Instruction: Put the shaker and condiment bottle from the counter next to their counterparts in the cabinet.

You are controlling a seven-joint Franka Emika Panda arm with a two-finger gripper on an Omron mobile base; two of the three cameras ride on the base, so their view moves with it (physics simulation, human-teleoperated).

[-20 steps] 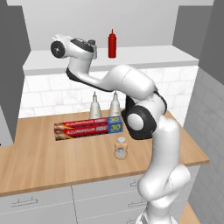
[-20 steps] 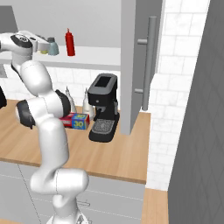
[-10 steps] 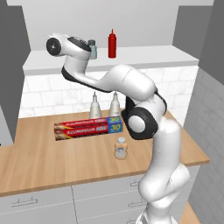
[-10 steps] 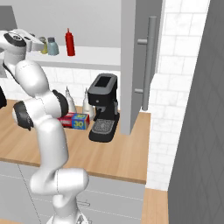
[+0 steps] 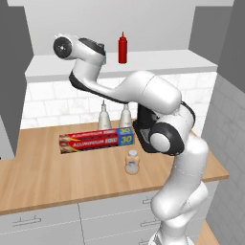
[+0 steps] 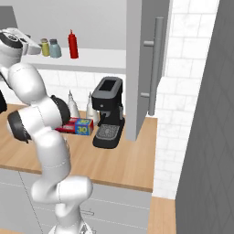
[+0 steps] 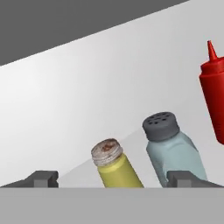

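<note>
Up at the cabinet (image 5: 110, 62) shelf, our gripper (image 7: 111, 181) stands with its jaws spread wide, gripping nothing; the two finger tips (image 7: 43, 178) flank the shaker (image 7: 114, 165) without touching it. We see that olive shaker standing on the white shelf board, just beside the pale grey-blue shaker (image 7: 173, 146) with the dark cap, the two close but apart. Past the grey-blue shaker stands the red squeeze bottle (image 7: 214, 92), a little farther along the same shelf. From the right base view the three line up on the shelf: olive shaker (image 6: 44, 47), grey-blue shaker (image 6: 55, 48), red bottle (image 6: 73, 45), with our hand nearest the olive one.

Below the cabinet, on the wooden counter (image 5: 52, 177), the condiment bottle (image 5: 132, 162) stands upright near the front edge, close to our arm's elbow. Behind it lies a foil box (image 5: 95, 139), and behind that two silvery cone-shaped bottles (image 5: 104, 118) stand by the tiled wall. A black coffee machine (image 6: 108, 112) sits further along the counter.
</note>
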